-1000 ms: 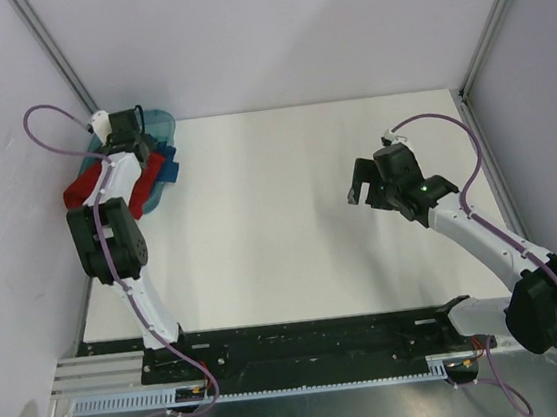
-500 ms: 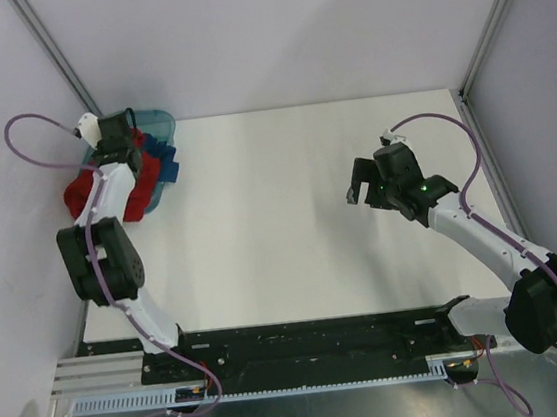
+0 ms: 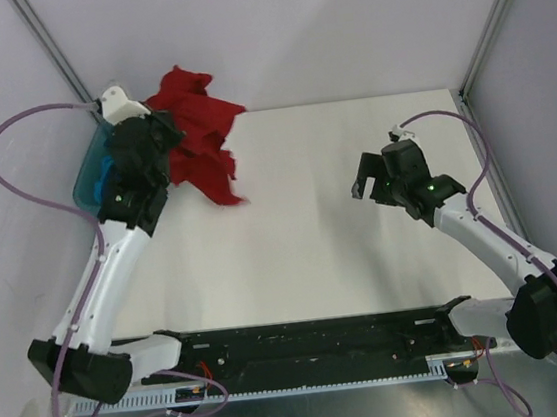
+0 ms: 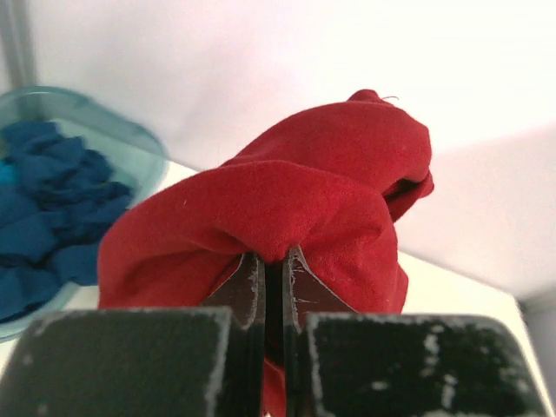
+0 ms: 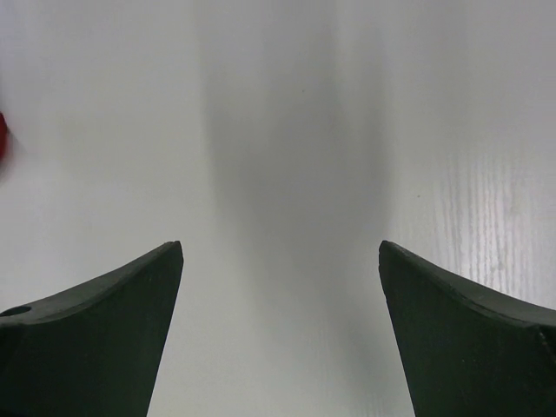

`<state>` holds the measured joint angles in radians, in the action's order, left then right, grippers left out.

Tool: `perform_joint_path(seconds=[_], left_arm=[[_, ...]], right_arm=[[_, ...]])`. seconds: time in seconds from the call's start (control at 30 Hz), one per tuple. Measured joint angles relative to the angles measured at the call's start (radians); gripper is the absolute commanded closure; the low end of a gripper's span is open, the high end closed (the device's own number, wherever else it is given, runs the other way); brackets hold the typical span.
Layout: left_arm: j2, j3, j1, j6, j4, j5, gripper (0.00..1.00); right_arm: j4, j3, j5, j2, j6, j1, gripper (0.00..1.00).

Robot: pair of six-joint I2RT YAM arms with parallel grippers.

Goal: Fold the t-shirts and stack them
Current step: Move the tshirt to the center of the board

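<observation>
Left wrist view: teal tub [image 4: 104, 122] cut by the left edge; blue t-shirts [image 4: 39, 217] inside are bunched, count unclear. Red t-shirt [image 4: 295, 200] lower part hidden behind left gripper [image 4: 271, 256]. Top view, upper left: left arm [image 3: 135, 185] covers most of the tub; gripper fingertips hidden in cloth; shirt's lower tip blurred. Right wrist view: right gripper [image 5: 280, 248] fingers cut by the bottom edge; red sliver [image 5: 3, 137] at the left edge, too small to identify.

Left tool [image 4: 271, 263] tight, right tool [image 5: 280, 252] wide
</observation>
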<state>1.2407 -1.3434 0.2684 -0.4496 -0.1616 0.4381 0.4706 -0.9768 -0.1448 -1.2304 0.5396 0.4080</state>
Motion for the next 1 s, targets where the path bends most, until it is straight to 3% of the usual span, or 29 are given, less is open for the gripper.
perform_joint_path(seconds=[0.3, 0.33, 0.43, 0.5, 0.57, 0.67, 0.8, 1.0], left_arm=[[-0.07, 0.113, 0.386, 0.045, 0.023, -0.097, 0.97], [-0.058, 0.122, 0.408, 0.048, 0.023, -0.116, 0.88], [0.037, 0.126, 0.458, 0.049, 0.02, -0.21, 0.37], [0.108, 0.126, 0.468, 0.058, 0.022, -0.261, 0.19], [0.182, 0.125, 0.47, 0.057, 0.016, -0.298, 0.12], [0.236, 0.125, 0.469, 0.058, -0.019, -0.33, 0.1], [0.206, 0.133, 0.46, 0.055, -0.032, -0.343, 0.16], [0.006, 0.311, 0.403, 0.001, -0.037, -0.338, 0.28]], right_arm=[[0.062, -0.018, -0.028, 0.108, 0.01, -0.113, 0.01], [0.072, -0.019, -0.033, 0.119, 0.01, -0.121, 0.01], [0.103, -0.021, -0.046, 0.141, 0.01, -0.131, 0.01], [0.116, -0.021, -0.051, 0.142, 0.01, -0.131, 0.01], [0.135, -0.021, -0.053, 0.142, 0.01, -0.131, 0.02], [0.165, -0.021, -0.052, 0.142, 0.01, -0.131, 0.03], [0.175, -0.014, -0.049, 0.142, 0.019, -0.108, 0.06], [0.169, 0.064, -0.09, 0.141, 0.06, 0.12, 0.13]])
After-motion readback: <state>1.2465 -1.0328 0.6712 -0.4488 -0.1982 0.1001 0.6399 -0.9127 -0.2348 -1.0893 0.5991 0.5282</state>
